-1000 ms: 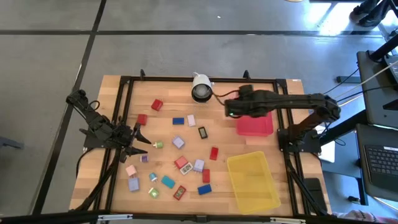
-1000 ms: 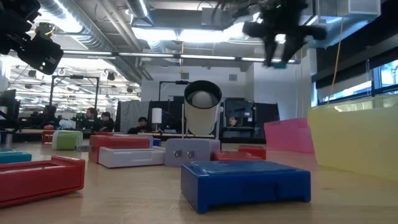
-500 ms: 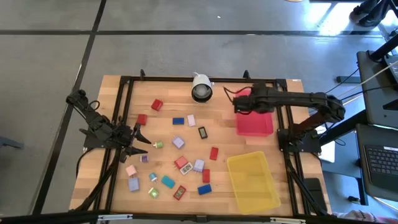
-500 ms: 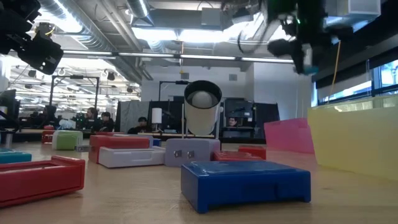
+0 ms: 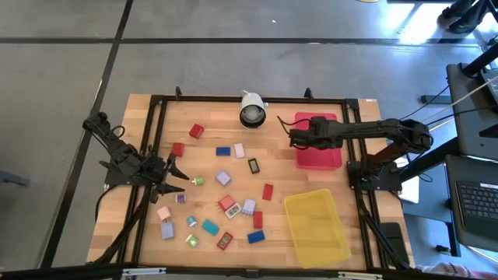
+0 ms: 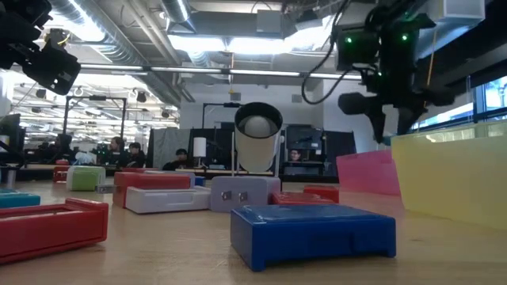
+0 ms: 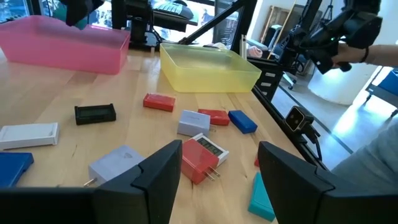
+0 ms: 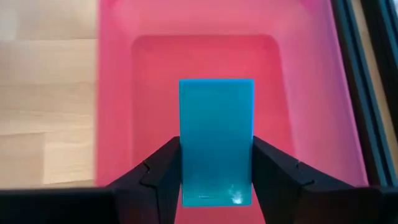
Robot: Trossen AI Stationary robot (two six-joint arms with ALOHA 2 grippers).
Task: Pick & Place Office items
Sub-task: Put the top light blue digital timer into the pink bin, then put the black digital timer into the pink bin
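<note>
1. The right gripper (image 8: 216, 177) clamps a teal block (image 8: 216, 140) between both fingers, hanging above the red tray (image 8: 118, 93).
2. The left gripper (image 7: 217, 180) waits at the table's left edge, fingers spread and empty.
3. Risk: in the high view the right gripper sits near the tray's near-left wall; a release there could bounce the block off the rim onto the table (image 5: 202, 155).
4. Other blocks lie scattered mid-table; the yellow tray (image 5: 315, 225) sits nearby.
</note>
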